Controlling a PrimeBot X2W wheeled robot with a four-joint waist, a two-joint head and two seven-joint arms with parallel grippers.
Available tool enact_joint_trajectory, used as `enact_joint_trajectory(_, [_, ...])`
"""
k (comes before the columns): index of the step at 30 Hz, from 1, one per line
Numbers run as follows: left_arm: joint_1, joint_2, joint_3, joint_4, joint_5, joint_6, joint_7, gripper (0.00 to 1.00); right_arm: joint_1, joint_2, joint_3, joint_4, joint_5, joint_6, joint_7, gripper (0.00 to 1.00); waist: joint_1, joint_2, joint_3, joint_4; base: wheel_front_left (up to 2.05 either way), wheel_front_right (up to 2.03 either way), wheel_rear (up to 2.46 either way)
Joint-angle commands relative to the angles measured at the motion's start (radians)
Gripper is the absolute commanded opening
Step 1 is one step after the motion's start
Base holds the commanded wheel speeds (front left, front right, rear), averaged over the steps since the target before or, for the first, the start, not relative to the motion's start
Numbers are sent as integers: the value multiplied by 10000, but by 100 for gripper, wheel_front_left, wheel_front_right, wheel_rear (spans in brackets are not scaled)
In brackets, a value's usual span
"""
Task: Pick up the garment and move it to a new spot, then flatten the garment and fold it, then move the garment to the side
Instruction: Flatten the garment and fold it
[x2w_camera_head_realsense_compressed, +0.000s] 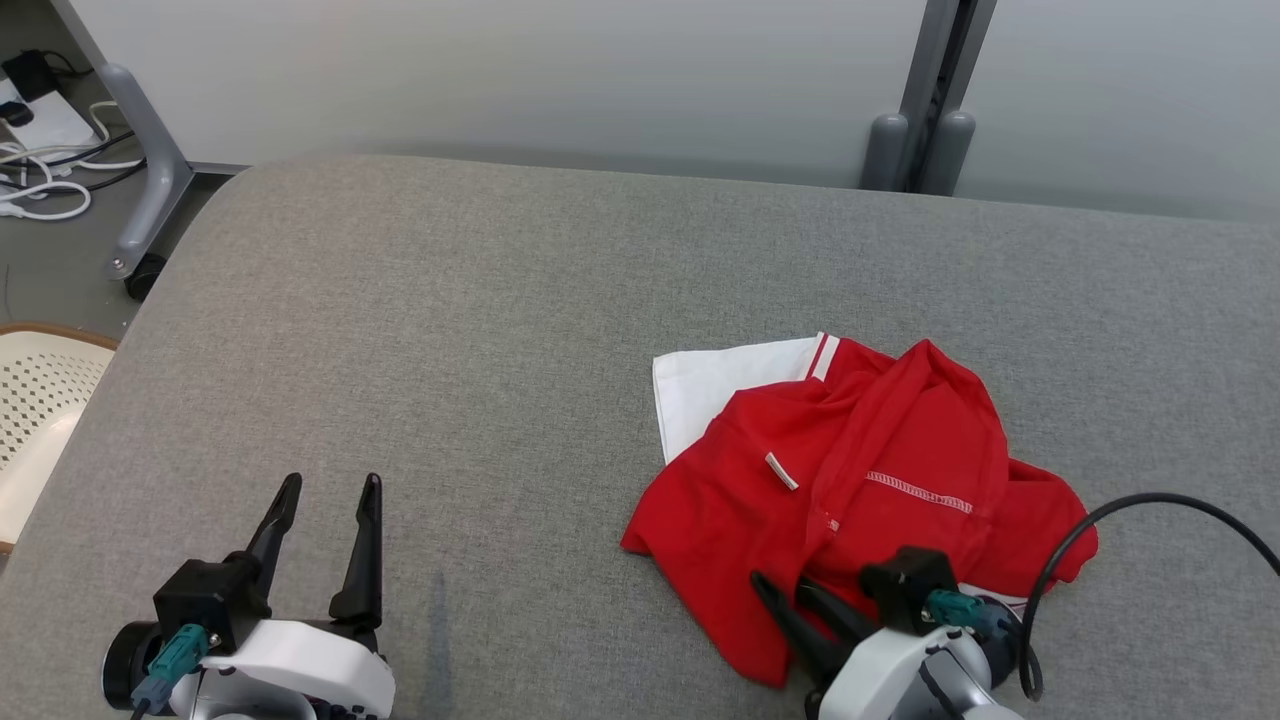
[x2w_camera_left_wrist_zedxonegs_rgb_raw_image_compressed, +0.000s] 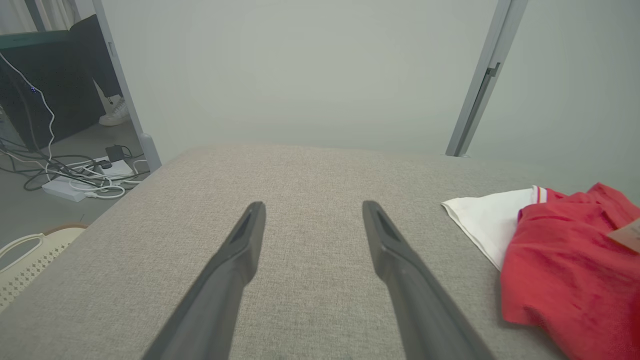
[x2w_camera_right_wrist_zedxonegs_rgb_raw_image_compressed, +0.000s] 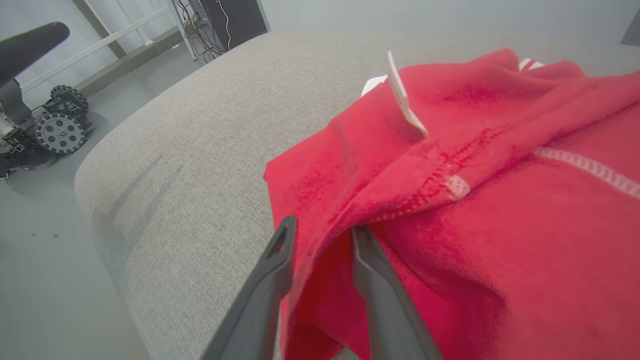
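Note:
A crumpled red garment (x2w_camera_head_realsense_compressed: 860, 480) with a white sleeve and white trim lies on the right half of the grey padded table (x2w_camera_head_realsense_compressed: 500, 300). My right gripper (x2w_camera_head_realsense_compressed: 782, 585) sits at its near edge. In the right wrist view, the right gripper (x2w_camera_right_wrist_zedxonegs_rgb_raw_image_compressed: 325, 225) has its two fingers close together with a raised fold of the garment (x2w_camera_right_wrist_zedxonegs_rgb_raw_image_compressed: 500, 225) between them, not yet pinched. My left gripper (x2w_camera_head_realsense_compressed: 330, 482) rests open over bare table at the near left, well away from the cloth. The left wrist view has the left gripper (x2w_camera_left_wrist_zedxonegs_rgb_raw_image_compressed: 312, 205) spread wide, the garment (x2w_camera_left_wrist_zedxonegs_rgb_raw_image_compressed: 565, 280) off to its right.
A cream perforated basket (x2w_camera_head_realsense_compressed: 40, 400) stands off the table's left edge. Cables and a power strip (x2w_camera_head_realsense_compressed: 40, 170) lie on the floor by a grey frame leg (x2w_camera_head_realsense_compressed: 150, 170). A pale wall backs the table's far side. A black cable (x2w_camera_head_realsense_compressed: 1100, 520) loops from my right wrist.

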Motion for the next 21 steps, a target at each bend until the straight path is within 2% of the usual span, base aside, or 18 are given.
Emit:
enact_joint_trajectory(1, [-225,20,22,38,50,-19,-75,100,-233,11,64,88,63,2,-119,0,0,0,-6,-5,0,0,0])
enact_joint_trajectory(6, [-234,8,33,105,55,10,-124,100,-651,74,209,-42,144,2,-598,0,0,0,-79,-62,0,0,0])
enact_joint_trajectory(10, [-107,51,78,67,45,60,-153,100,-933,17,-186,-633,-16,2,-995,0,0,0,-137,-311,0,0,0])
enact_joint_trajectory(13, [17,86,131,16,7,98,-174,100,-794,-141,-819,-1353,-254,2,-1118,0,0,0,-167,-602,0,0,0])
enact_joint_trajectory(14, [80,116,177,-28,-16,148,-175,100,-507,-305,-1372,-1949,-466,2,-1046,0,0,0,-169,-817,0,0,0])
enact_joint_trajectory(15, [80,116,177,-28,-16,148,-175,100,-507,-305,-1372,-1949,-466,2,-1046,0,0,0,-169,-817,0,0,0])
enact_joint_trajectory(21, [213,224,299,-200,-78,259,-183,100,914,-592,-3479,-3817,-1162,2,-388,0,0,0,-87,-1457,0,0,0])
